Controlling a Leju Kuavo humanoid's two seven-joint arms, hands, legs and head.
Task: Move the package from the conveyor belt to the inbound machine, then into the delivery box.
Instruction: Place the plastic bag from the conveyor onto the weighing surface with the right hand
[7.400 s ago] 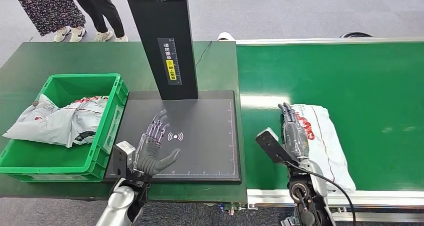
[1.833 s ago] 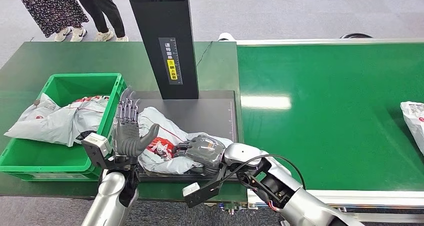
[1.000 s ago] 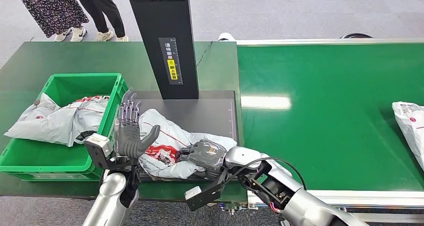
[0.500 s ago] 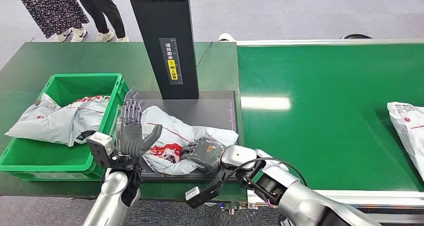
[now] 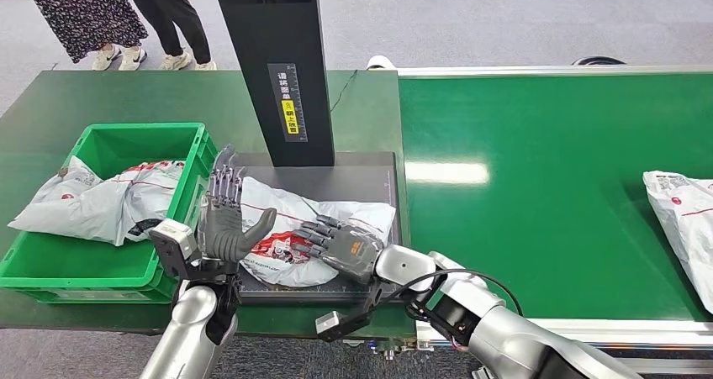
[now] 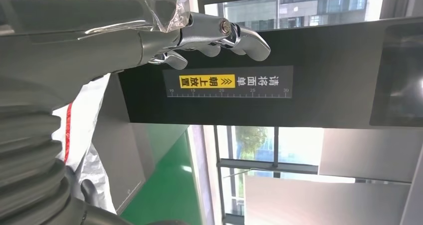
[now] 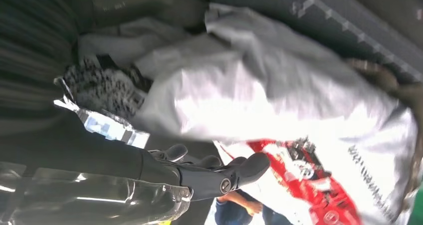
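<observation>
White poly-mailer package (image 5: 315,228) with red print lies flat on the dark scanning plate of the inbound machine (image 5: 361,186), in front of the machine's black column (image 5: 273,60) and just right of the green delivery box (image 5: 181,135). Right hand (image 5: 345,246) rests on the near edge of the package, fingers spread flat over it and released, not gripping; the right wrist view shows fingers (image 7: 219,177) extended above the crinkled white plastic (image 7: 279,90). Left hand (image 5: 225,219) stands upright between the delivery box and the package, palm facing the package, fingers straight and apart, holding nothing. The delivery box holds other grey-white mailers (image 5: 109,198), one draped over its left rim. A second package (image 5: 681,223) lies on the green conveyor belt (image 5: 546,160), far right of the machine.
</observation>
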